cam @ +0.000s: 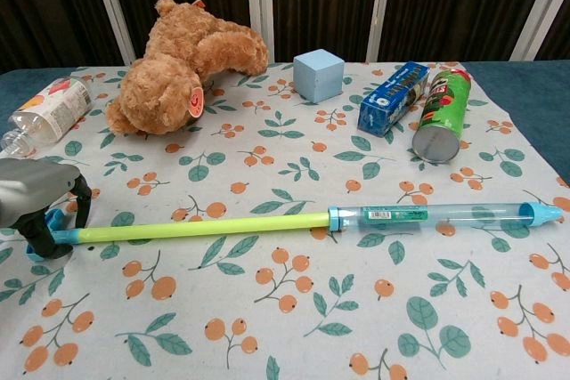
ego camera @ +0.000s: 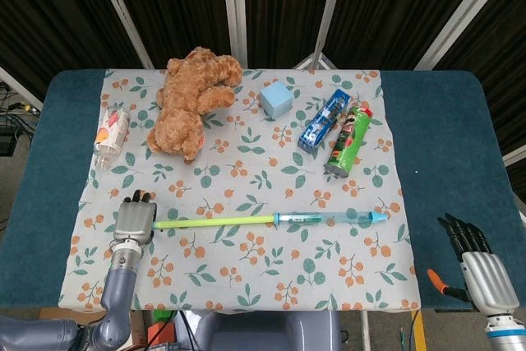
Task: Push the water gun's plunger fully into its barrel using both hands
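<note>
The water gun lies across the front of the flowered cloth, its clear blue barrel to the right. Its yellow-green plunger rod is drawn far out to the left. My left hand is at the rod's left end, with fingers and thumb curled around the blue plunger handle. My right hand hangs off the table's front right corner, fingers straight and holding nothing, well away from the barrel's nozzle. The chest view does not show that hand.
Behind the gun sit a brown teddy bear, a light blue cube, a blue box and a green can. A plastic bottle lies at the left. The orange thing at the right is the tip of my right hand's thumb.
</note>
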Available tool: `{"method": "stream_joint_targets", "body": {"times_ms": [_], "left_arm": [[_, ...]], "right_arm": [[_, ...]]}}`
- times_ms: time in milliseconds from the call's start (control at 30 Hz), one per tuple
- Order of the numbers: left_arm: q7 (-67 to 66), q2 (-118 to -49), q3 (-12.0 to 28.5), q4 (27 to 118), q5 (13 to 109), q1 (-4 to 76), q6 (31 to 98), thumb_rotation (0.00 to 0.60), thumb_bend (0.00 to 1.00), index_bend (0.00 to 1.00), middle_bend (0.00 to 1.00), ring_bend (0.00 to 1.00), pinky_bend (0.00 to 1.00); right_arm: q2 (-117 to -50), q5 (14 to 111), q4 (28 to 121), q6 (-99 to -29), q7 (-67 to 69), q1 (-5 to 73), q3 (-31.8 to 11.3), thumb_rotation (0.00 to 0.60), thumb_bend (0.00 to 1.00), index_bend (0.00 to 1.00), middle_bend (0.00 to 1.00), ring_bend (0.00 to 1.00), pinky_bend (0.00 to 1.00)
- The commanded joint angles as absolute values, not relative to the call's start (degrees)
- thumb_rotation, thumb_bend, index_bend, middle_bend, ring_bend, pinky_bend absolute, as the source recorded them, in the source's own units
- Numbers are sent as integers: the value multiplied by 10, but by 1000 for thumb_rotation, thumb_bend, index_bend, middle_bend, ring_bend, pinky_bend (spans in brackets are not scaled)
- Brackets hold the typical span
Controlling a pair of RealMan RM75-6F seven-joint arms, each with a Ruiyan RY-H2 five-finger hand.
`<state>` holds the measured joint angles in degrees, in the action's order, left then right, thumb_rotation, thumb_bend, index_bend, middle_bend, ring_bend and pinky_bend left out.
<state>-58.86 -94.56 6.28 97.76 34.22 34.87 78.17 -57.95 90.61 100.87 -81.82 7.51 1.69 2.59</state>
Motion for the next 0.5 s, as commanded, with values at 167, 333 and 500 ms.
{"method": "stream_joint_targets", "body": {"times_ms": [167,333,500], "left_arm": [[-584,-948,59,974,349,348,785,600,501,547,153,80,209],[-581,-947,58,976,354,349,785,600,510,563,154,80,209],[-580,-945,56,982,360,351,786,600,510,567,154,80,209]], "right_arm": [[-580,907,1008,-819,75,17,26,600,326,0,0,0,0],[-581,906,1009,-818,72,17,25,600,326,0,0,0,0],[-578,903,1025,-800,67,27,26,600,326,0,0,0,0]]}}
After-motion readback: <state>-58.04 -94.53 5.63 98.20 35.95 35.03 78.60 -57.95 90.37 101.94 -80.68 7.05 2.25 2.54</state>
